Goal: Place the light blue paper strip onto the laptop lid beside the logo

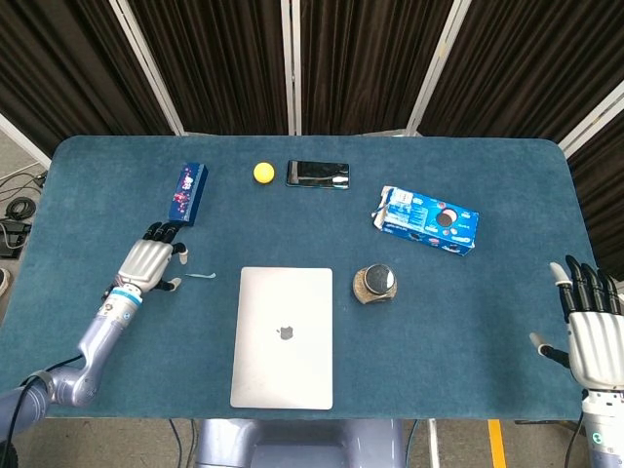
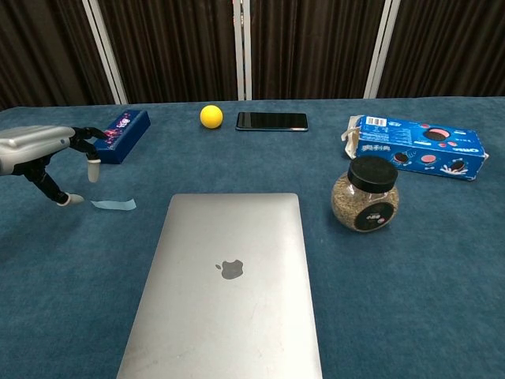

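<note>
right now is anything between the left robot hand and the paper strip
No. Only bare blue table separates the left robot hand from the paper strip, clearest in the chest view.
</note>
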`<control>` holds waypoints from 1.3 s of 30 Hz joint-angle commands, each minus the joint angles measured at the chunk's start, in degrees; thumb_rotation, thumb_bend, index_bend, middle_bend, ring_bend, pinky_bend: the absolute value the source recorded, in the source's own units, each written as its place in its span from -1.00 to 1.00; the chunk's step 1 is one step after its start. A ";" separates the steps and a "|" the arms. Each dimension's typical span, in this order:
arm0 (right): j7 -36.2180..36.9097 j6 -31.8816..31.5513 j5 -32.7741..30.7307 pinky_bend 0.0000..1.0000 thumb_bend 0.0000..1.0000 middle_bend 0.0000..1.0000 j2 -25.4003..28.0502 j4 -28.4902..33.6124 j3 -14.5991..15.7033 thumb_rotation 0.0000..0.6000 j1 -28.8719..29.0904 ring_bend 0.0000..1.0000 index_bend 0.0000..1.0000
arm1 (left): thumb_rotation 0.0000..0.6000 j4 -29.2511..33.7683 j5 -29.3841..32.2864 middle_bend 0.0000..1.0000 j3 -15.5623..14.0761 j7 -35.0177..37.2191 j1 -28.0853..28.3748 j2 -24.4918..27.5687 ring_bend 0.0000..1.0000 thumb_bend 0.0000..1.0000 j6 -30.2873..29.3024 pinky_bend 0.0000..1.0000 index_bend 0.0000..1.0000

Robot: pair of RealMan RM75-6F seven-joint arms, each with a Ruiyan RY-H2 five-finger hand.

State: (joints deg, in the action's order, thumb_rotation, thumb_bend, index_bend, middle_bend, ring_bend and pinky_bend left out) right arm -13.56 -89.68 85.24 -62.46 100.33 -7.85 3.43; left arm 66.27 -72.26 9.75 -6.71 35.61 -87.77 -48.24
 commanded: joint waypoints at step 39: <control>2.00 0.00 -1.15 -1.00 -1.00 -1.00 0.59 -0.80 -0.27 1.00 0.38 -1.00 -0.85 | 1.00 -1.90 -3.51 -1.00 -1.78 1.22 3.34 -5.93 -1.00 -0.05 -3.64 -1.00 0.29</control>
State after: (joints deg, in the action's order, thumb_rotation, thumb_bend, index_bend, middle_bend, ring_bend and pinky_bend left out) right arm -11.57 -89.67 84.08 -61.87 99.52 -8.11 3.81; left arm 62.91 -74.61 8.08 -6.08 38.79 -94.30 -50.93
